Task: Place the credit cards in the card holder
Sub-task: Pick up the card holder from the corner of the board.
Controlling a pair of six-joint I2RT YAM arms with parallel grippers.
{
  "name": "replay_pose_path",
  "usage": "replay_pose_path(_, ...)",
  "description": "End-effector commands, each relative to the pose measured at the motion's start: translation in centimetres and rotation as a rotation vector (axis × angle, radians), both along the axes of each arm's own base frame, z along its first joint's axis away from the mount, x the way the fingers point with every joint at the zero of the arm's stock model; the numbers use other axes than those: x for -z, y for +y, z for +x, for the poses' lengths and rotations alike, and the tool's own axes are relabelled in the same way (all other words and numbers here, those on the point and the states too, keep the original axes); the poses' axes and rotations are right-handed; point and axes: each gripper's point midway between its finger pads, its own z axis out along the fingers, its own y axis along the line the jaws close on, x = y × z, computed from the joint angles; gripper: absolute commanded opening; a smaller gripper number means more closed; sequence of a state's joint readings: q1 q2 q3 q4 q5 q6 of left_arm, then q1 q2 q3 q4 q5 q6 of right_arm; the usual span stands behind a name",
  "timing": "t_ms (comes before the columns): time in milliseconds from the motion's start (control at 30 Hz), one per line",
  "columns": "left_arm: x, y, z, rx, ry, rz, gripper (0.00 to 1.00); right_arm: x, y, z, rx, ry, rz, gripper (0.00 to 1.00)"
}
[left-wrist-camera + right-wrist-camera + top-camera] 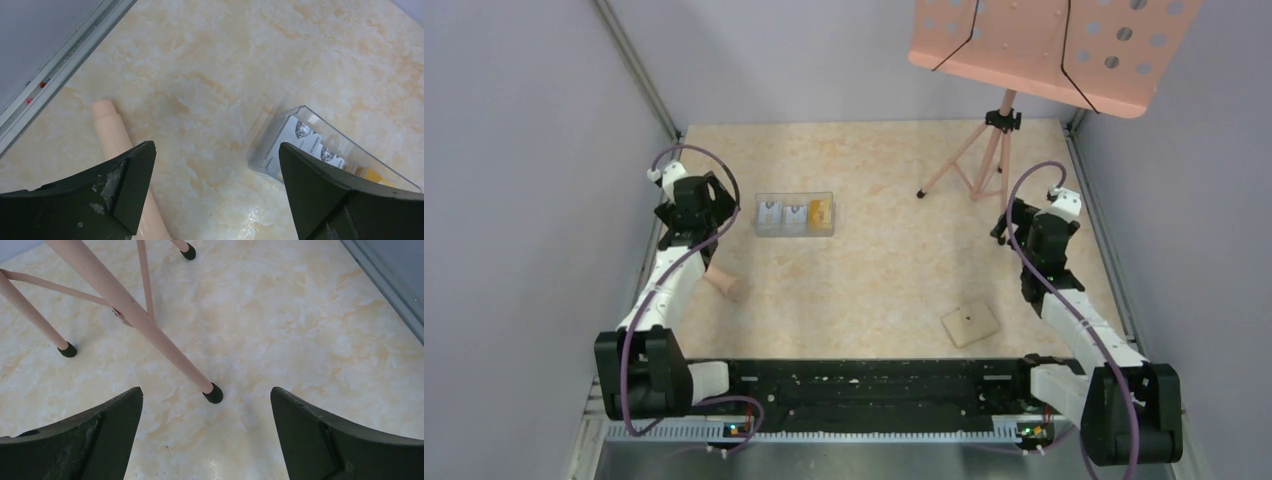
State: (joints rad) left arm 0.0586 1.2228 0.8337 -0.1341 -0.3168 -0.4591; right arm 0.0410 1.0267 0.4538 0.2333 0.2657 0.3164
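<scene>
Top external view: the job looks like it has not started. The credit cards [795, 213] all sit in a clear box [795, 233] on the worktop [884, 270], two white ones and a yellow one. The box is just to the right of the left end effector [215, 165]. The card holder [970, 324] lies flat and shut, back behind the right end effector [206, 400] and off to its left, far from the cards. Both end effectors have their fingers wide apart and hold nothing. I think every step is left: open the card holder, pick each card out of the box, and slide it in.
</scene>
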Motion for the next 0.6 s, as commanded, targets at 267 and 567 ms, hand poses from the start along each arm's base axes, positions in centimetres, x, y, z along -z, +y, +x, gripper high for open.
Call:
replay_pose_path(267,-3.3,-0.2,1.1,0.107,0.157,0.065,0.99,0.6,1.2,-2.2,0.033,0.235,0.167,0.99)
replay_pose_path(567,-2.2,-10.1,1.1,0.433,0.229,-0.05,0.99,2.0,5.4,-5.3,-0.11,0.436,0.368,0.99)
